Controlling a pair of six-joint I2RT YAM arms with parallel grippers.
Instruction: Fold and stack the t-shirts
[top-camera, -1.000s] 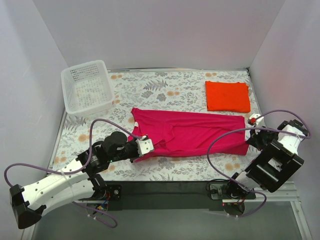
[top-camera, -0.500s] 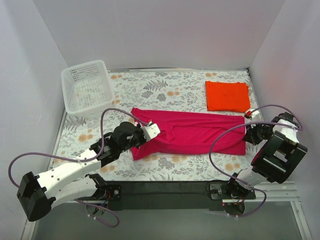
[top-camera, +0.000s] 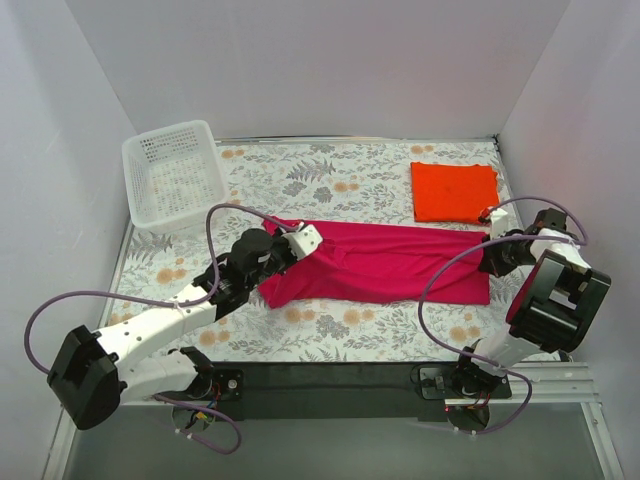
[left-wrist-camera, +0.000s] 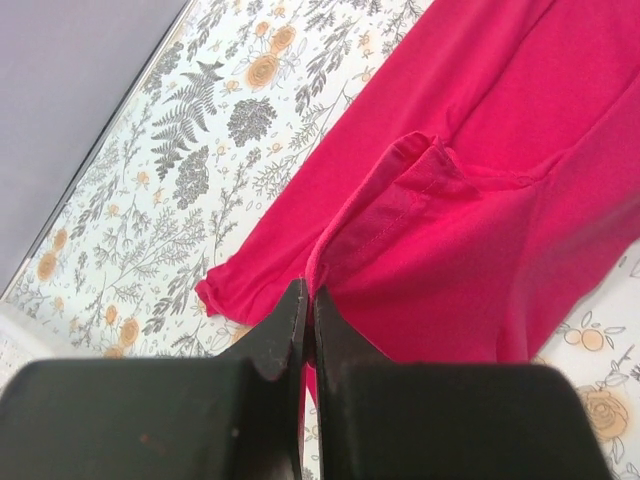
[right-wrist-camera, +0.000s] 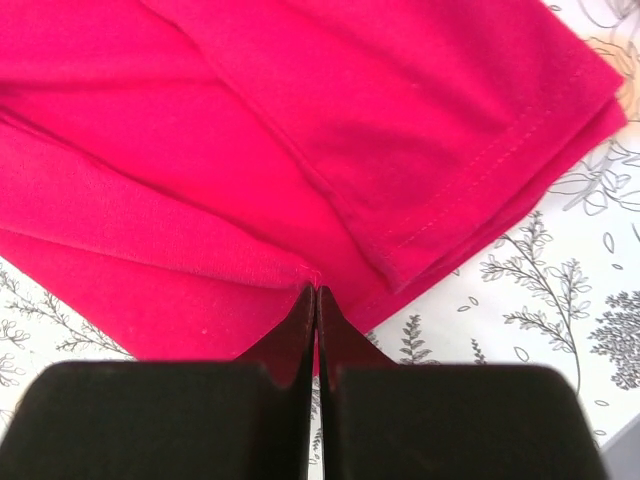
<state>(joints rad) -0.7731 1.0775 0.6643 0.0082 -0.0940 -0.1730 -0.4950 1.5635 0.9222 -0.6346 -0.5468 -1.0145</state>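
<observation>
Magenta t-shirt (top-camera: 400, 265) lies as a long band across the table (top-camera: 330, 170), stretched between the two pincers. It is narrower than a second ago, because its near edge has been lifted and carried away from the arm bases, over the far half. The left pincer (left-wrist-camera: 306, 297) is clenched on a fold at the sleeve end, and the right pincer (right-wrist-camera: 316, 297) is clenched on the hem end. Both wrist views show the fingers pinched shut with cloth between them. The lengthwise fold looks about half made, its edges not yet laid down and matched. Orange t-shirt (top-camera: 455, 192), already a folded rectangle, sits just beyond the right pincer, close enough to be brushed. The basket (top-camera: 165, 132) stands well beyond and left of the left pincer, out of the way.
</observation>
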